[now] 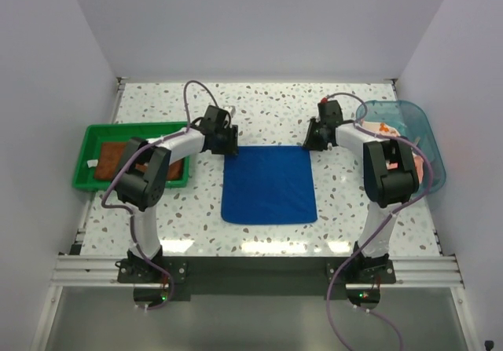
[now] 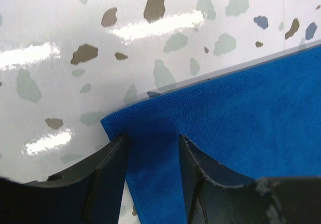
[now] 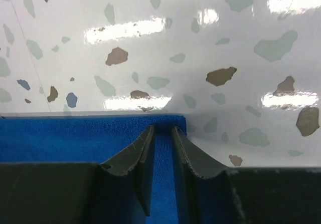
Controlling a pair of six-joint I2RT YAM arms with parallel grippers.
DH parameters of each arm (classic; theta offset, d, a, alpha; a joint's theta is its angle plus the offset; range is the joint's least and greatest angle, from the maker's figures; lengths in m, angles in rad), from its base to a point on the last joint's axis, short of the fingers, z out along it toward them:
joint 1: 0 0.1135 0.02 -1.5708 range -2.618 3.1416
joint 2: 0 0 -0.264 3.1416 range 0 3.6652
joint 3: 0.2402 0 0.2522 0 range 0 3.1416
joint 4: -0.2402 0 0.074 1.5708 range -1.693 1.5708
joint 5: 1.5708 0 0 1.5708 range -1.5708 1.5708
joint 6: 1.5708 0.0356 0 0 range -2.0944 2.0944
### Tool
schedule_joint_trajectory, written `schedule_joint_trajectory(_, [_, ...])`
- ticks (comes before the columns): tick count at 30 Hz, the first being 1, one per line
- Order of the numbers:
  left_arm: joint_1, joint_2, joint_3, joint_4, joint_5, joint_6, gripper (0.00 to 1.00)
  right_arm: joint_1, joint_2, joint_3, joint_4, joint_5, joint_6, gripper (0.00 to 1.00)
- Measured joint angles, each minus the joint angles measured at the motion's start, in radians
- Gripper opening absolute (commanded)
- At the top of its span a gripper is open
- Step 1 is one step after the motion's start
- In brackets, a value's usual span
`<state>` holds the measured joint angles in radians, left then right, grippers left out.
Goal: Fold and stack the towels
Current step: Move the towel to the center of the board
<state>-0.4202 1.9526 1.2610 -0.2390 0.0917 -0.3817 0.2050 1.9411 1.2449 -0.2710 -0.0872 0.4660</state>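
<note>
A royal blue towel [image 1: 267, 184] lies flat and unfolded in the middle of the table. My left gripper [image 1: 229, 148] is down at its far left corner. In the left wrist view the left gripper [image 2: 153, 141] is open and straddles that corner of the blue towel [image 2: 241, 103], which lies flat between the fingers. My right gripper [image 1: 310, 143] is down at the far right corner. In the right wrist view the right gripper [image 3: 163, 131] has only a narrow gap, with a strip of the blue towel [image 3: 60, 134] showing in it. A rust-brown towel [image 1: 110, 161] lies in the green tray.
The green tray [image 1: 88, 143] stands at the left edge of the speckled table. A clear blue tub [image 1: 428, 143] at the right holds orange and pink cloth [image 1: 385, 129]. White walls close in the back and both sides.
</note>
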Motion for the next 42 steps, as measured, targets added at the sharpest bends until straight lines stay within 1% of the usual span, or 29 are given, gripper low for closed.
schedule_joint_trajectory(4, [0.01,0.017,0.013,0.022,0.013,0.007,0.53,-0.01,0.003,0.006,0.013,-0.001,-0.018,0.24])
schedule_joint_trajectory(8, [0.009,0.015,0.014,0.028,0.021,0.034,0.63,-0.013,0.004,0.019,-0.007,-0.005,-0.07,0.28])
schedule_joint_trajectory(10, [0.008,0.01,0.014,0.027,0.012,0.073,0.73,-0.015,0.004,0.043,-0.035,-0.011,-0.127,0.34])
schedule_joint_trajectory(11, [0.008,0.007,0.014,0.024,0.005,0.098,0.84,-0.016,0.004,0.061,-0.053,-0.013,-0.161,0.36])
schedule_joint_trajectory(12, [0.008,0.004,0.016,0.017,-0.003,0.128,0.89,-0.017,0.004,0.085,-0.08,-0.016,-0.206,0.42])
schedule_joint_trajectory(14, [0.009,-0.002,0.029,0.002,-0.019,0.199,0.96,-0.019,0.004,0.143,-0.127,-0.022,-0.297,0.44])
schedule_joint_trajectory(18, [0.014,-0.01,0.086,-0.039,-0.032,0.37,0.96,-0.024,0.003,0.245,-0.211,-0.043,-0.484,0.49])
schedule_joint_trajectory(21, [0.022,-0.01,0.142,-0.077,-0.026,0.476,0.91,-0.031,0.014,0.312,-0.289,-0.09,-0.6,0.5])
schedule_joint_trajectory(23, [0.032,-0.007,0.18,-0.102,-0.016,0.537,0.88,-0.034,0.046,0.377,-0.348,-0.129,-0.674,0.5])
schedule_joint_trajectory(27, [0.052,0.028,0.258,-0.157,0.019,0.631,0.85,-0.036,0.134,0.485,-0.446,-0.2,-0.789,0.5])
schedule_joint_trajectory(31, [0.066,0.08,0.31,-0.212,0.065,0.697,0.85,-0.036,0.22,0.564,-0.539,-0.253,-0.866,0.5])
schedule_joint_trajectory(34, [0.069,0.116,0.333,-0.252,0.091,0.737,0.84,-0.035,0.275,0.61,-0.578,-0.277,-0.901,0.5])
schedule_joint_trajectory(42, [0.077,0.159,0.347,-0.31,0.13,0.786,0.81,-0.026,0.378,0.734,-0.66,-0.316,-0.956,0.49])
